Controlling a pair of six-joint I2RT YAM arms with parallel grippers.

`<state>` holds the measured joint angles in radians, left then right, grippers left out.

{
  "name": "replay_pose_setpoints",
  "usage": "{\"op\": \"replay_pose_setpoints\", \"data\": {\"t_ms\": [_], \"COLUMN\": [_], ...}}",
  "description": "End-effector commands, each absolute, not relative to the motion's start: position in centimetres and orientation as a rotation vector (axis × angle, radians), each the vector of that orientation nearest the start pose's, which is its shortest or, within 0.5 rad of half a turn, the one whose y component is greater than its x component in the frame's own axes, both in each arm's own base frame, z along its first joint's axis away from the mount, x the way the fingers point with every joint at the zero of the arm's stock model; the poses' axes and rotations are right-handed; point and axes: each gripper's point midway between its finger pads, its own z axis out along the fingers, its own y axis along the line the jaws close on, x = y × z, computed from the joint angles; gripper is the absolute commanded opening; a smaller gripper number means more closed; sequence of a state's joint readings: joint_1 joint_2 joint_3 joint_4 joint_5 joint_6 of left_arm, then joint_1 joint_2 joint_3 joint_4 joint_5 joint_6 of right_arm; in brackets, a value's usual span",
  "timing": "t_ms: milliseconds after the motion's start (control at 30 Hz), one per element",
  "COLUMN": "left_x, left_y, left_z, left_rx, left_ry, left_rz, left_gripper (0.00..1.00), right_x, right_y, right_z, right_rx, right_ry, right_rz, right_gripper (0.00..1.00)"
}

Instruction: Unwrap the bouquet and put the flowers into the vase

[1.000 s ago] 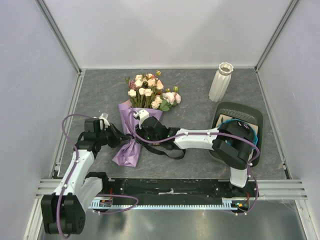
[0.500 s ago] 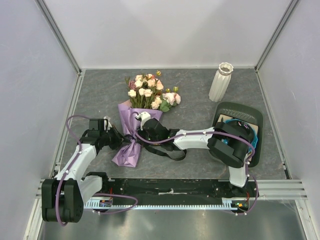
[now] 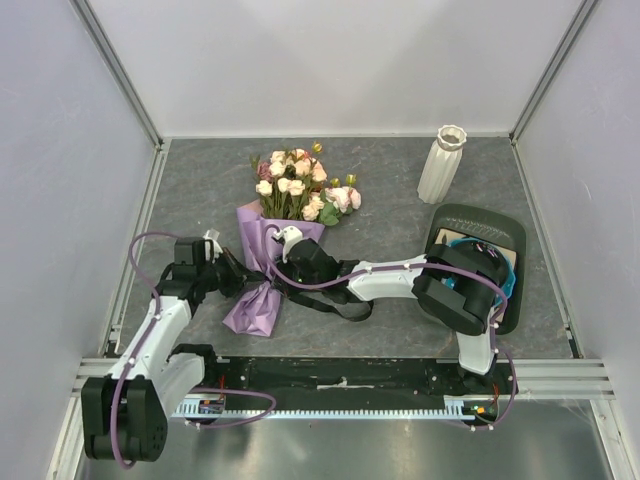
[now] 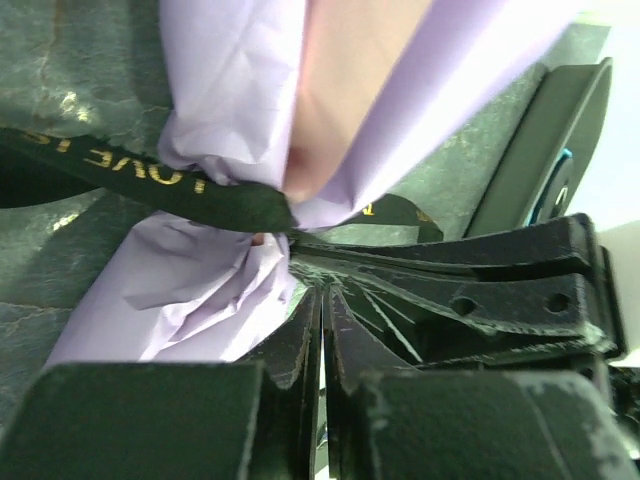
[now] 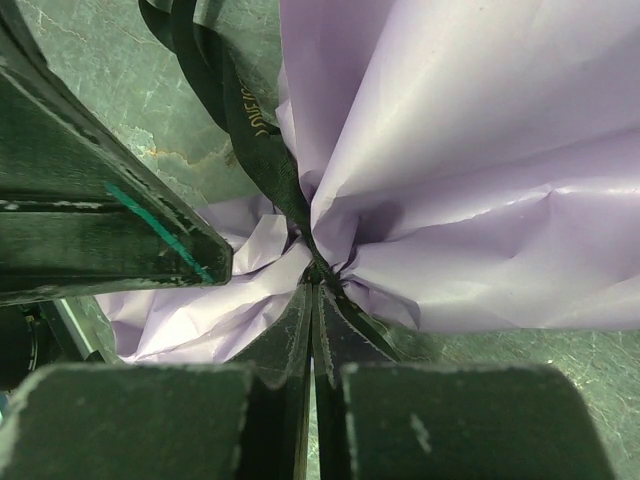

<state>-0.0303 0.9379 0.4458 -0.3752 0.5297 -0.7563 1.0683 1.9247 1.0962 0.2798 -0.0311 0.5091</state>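
1. The bouquet (image 3: 268,262) lies flat on the grey table (image 3: 400,205), left of centre, with its heads toward the far wall and its tail toward the arm bases.
2. The flowers (image 3: 300,185) are in the lilac paper (image 3: 252,308) and fan out of its wide far end.
3. The black ribbon (image 3: 342,306) with gold lettering is tied round the pinched waist of the paper. A loose end trails to the right across the table.
4. The left gripper (image 4: 322,296) comes at the waist from the left. Its 2 fingers are pressed together, tips just beside the knot. Whether any ribbon sits between them cannot be told.
5. The right gripper (image 5: 312,280) comes at the same waist from the right. Its 2 fingers are pressed together, and a strip of ribbon runs straight into their tips, pinched there.
6. The 2 grippers face each other across the waist, close together.
7. The vase (image 3: 441,165) stands upright near the far right corner, well apart from the bouquet.
8. A dark tray (image 3: 468,220) lies on the right side, partly under the right arm.
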Motion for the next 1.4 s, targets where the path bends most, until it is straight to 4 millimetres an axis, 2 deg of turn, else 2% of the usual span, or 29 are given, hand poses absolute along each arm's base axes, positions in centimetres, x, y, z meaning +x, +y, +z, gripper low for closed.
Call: {"op": "replay_pose_setpoints", "data": {"t_ms": [0, 67, 267, 433, 600, 767, 833, 1000, 1100, 1133, 1267, 1367], "left_x": [22.8, 22.7, 22.2, 21.8, 21.6, 21.4, 21.4, 21.6, 21.7, 21.7, 21.1, 20.4], "left_y": [-13.0, -12.8, -12.6, -12.0, -11.8, -12.0, -12.4, -13.1, -13.2, -13.2, -12.8, -12.4], "left_z": [11.3, 10.3, 6.4, 4.9, 4.9, 5.0, 5.6, 8.0, 9.2, 9.4, 8.4, 6.5], "left_rx": [-0.62, -0.647, -0.726, -0.755, -0.766, -0.749, -0.706, -0.648, -0.634, -0.637, -0.688, -0.752], "left_ry": [2.34, 2.362, 2.468, 2.515, 2.498, 2.5, 2.495, 2.445, 2.412, 2.408, 2.426, 2.476], "left_rz": [-1.086, -1.069, -1.025, -0.959, -0.944, -0.966, -0.999, -1.077, -1.09, -1.088, -1.059, -1.01], "left_gripper": [0.09, 0.1, 0.02, 0.02, 0.02, 0.02, 0.02, 0.14, 0.25, 0.25, 0.23, 0.15], "right_x": [22.1, 22.4, 23.4, 24.3, 25.0, 24.6, 24.5, 24.0, 24.0, 24.0, 23.8, 23.9], "right_y": [46.3, 46.5, 46.7, 46.5, 46.6, 47.2, 47.3, 47.2, 46.9, 46.8, 47.0, 47.0], "right_z": [5.9, 6.8, 9.7, 10.3, 9.4, 8.1, 7.8, 6.8, 6.5, 6.4, 6.3, 6.6], "right_rx": [-0.68, -0.691, -0.711, -0.762, -0.838, -0.937, -0.947, -0.955, -0.947, -0.945, -0.956, -0.955], "right_ry": [2.202, 2.184, 2.126, 2.113, 2.105, 2.095, 2.099, 2.12, 2.125, 2.125, 2.122, 2.116], "right_rz": [0.922, 0.915, 0.896, 0.824, 0.755, 0.747, 0.751, 0.765, 0.756, 0.755, 0.768, 0.773], "right_gripper": [0.05, 0.05, 0.06, 0.07, 0.06, 0.06, 0.06, 0.06, 0.06, 0.06, 0.08, 0.08]}}
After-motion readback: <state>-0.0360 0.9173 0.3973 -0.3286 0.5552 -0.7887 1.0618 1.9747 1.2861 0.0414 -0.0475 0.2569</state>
